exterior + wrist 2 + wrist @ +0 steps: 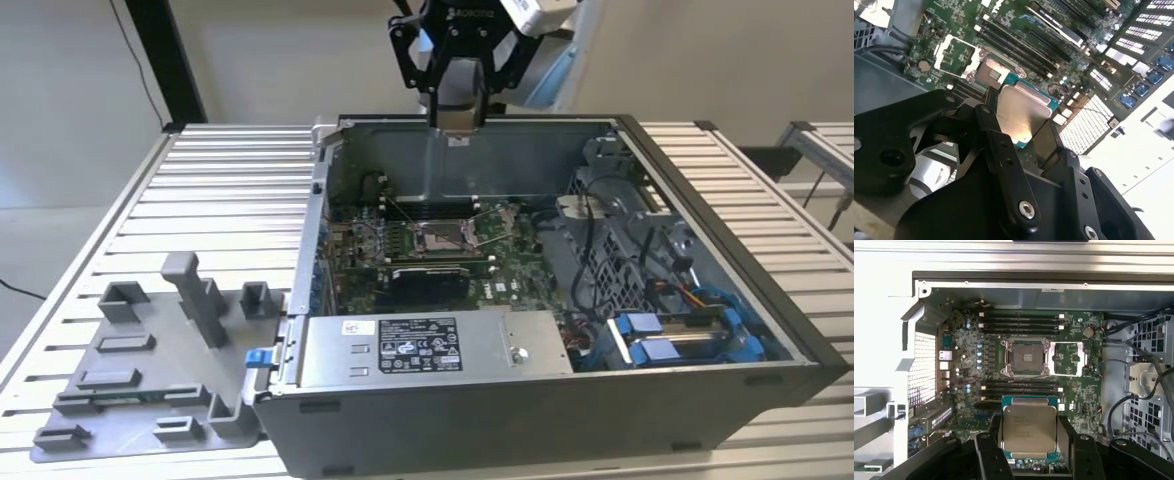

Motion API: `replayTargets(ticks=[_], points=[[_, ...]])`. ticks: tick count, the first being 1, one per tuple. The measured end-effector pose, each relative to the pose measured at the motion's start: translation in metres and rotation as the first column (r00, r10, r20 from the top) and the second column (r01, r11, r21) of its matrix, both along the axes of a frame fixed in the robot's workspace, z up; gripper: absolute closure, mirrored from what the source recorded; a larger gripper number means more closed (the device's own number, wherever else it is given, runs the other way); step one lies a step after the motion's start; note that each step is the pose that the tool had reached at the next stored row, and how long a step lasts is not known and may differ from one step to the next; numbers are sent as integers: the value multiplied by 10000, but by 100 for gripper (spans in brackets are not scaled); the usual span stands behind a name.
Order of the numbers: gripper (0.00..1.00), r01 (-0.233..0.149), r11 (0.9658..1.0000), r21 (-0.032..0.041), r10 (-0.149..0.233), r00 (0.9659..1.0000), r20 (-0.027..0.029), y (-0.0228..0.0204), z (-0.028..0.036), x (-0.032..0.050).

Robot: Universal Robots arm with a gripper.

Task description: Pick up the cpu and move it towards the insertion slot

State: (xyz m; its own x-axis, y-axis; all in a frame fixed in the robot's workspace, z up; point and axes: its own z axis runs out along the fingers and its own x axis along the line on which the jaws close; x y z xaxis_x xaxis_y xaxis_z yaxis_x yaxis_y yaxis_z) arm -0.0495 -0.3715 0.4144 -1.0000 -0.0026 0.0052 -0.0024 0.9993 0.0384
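Note:
My gripper hangs above the back wall of the open computer case, well above the board. It is shut on the cpu, a flat square chip with a silvery top face, gripped at two opposite edges by the black fingers. In the second wrist view the cpu sits level between the fingers. The insertion slot is a square socket with a shiny metal frame and a dark centre on the green board, its retention frame swung open beside it. In the exterior view the insertion slot lies below and in front of the gripper.
Memory slots flank the socket on two sides. A silver power supply fills the case's near side, and a drive cage with blue parts and cables is at the exterior view's right. A grey plastic tray lies on the slatted table at the left.

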Motion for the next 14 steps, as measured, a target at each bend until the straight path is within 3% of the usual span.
replayTargets(ticks=[8, 14], points=[[100, 29, 10000, -1, -29, 10000, 0, 167, -18, 4], [100, 34, 10000, 0, -34, 10000, -1, 263, -33, 54]])
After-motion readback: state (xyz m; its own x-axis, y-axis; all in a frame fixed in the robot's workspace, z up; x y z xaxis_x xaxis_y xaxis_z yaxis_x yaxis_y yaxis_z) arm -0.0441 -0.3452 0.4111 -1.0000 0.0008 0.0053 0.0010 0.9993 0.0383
